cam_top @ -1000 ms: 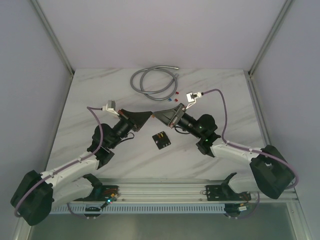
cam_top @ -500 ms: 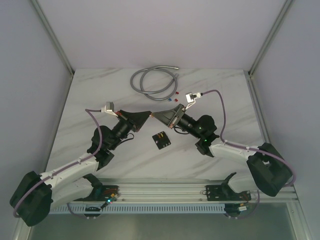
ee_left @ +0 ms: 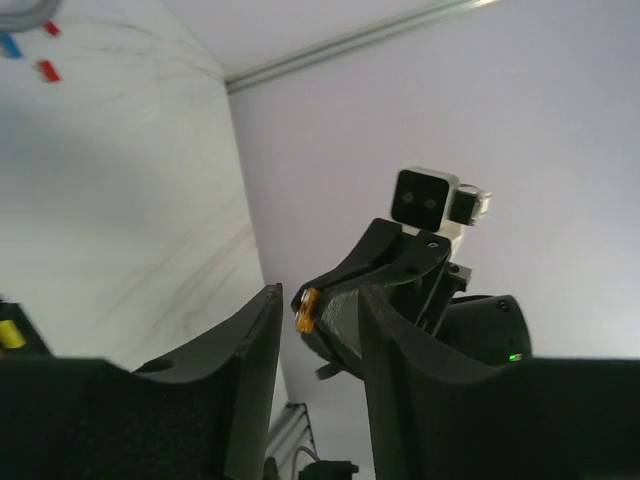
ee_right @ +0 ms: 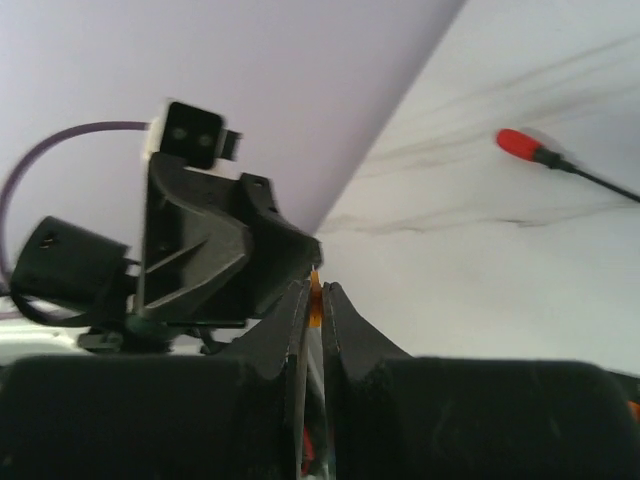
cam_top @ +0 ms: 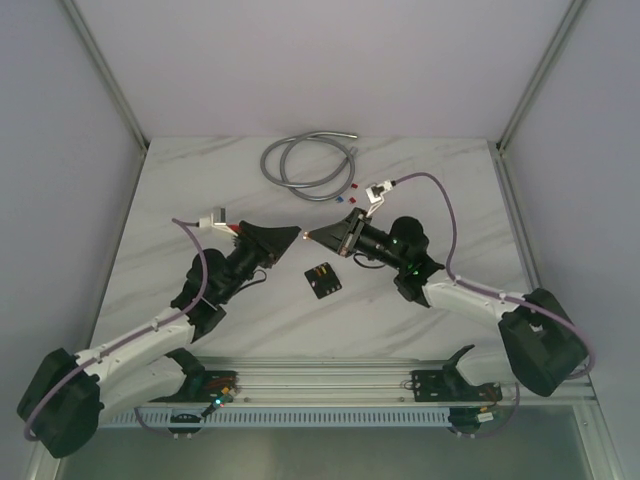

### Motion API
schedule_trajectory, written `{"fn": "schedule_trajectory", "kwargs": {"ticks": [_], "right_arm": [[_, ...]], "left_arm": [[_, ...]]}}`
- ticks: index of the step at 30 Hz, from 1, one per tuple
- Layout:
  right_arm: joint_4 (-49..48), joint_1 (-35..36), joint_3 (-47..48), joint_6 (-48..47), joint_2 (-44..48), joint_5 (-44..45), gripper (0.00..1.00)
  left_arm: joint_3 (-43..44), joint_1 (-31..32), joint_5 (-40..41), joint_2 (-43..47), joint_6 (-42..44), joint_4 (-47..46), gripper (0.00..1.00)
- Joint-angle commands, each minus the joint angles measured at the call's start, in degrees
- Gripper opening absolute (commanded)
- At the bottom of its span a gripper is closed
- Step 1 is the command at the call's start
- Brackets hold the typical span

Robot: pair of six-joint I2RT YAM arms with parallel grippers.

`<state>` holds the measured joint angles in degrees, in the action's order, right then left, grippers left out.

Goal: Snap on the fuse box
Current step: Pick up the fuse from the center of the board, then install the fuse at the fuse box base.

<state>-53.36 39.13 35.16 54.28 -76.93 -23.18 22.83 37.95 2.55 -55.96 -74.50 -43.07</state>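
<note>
The fuse box (cam_top: 322, 279), a small black square with coloured fuses in its slots, lies on the marble table between the two arms. Above and behind it my two grippers meet tip to tip. My right gripper (ee_right: 315, 293) is shut on a tiny orange fuse (ee_right: 315, 303), which sticks out at its fingertips. My left gripper (ee_left: 318, 300) is open. Its fingers stop just short of the right gripper's tip and the orange fuse (ee_left: 308, 312), without pinching them. From above, the left gripper (cam_top: 296, 234) and right gripper (cam_top: 309, 237) nearly touch.
A coiled grey cable (cam_top: 305, 160) lies at the back of the table. Small loose red and blue fuses (cam_top: 346, 194) sit just behind the right gripper. Enclosure walls stand on three sides, and a metal rail (cam_top: 320, 378) runs along the near edge.
My left gripper's jaws have parted from shut to open near the orange fuse. The right gripper has closed tighter on that fuse. Both wrists shifted slightly.
</note>
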Motion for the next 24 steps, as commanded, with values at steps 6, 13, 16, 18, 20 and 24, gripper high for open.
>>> {"fn": "schedule_trajectory", "kwargs": {"ticks": [6,13,16,18,20,24], "right_arm": [[41.41,-2.55,13.62,-20.64,2.18,1.74,0.0],[63.16,-2.52,22.68,-30.52,-1.94,9.64,0.0],[68.47,-2.53,25.64,-32.88,-3.93,11.6,0.0],[71.56,-2.42,27.41,-34.0,-5.77,13.15,0.0],[74.98,-2.17,29.36,-35.05,-7.89,14.3,0.0],[79.06,-0.84,33.49,-36.68,-12.88,16.56,0.0]], "left_arm": [[-0.7,-4.52,3.21,5.27,14.2,19.08,0.59],[-0.23,-7.09,2.04,4.8,22.4,26.96,0.73],[-0.07,-8.3,1.04,3.62,24.17,28.32,0.79],[-0.08,-9.1,-0.4,2.37,24.75,28.48,0.83],[0.12,-9.87,-1.71,0.99,25.21,28.52,0.87],[0.42,-10.59,-3.07,-1.78,26.02,28.77,0.99]]}}
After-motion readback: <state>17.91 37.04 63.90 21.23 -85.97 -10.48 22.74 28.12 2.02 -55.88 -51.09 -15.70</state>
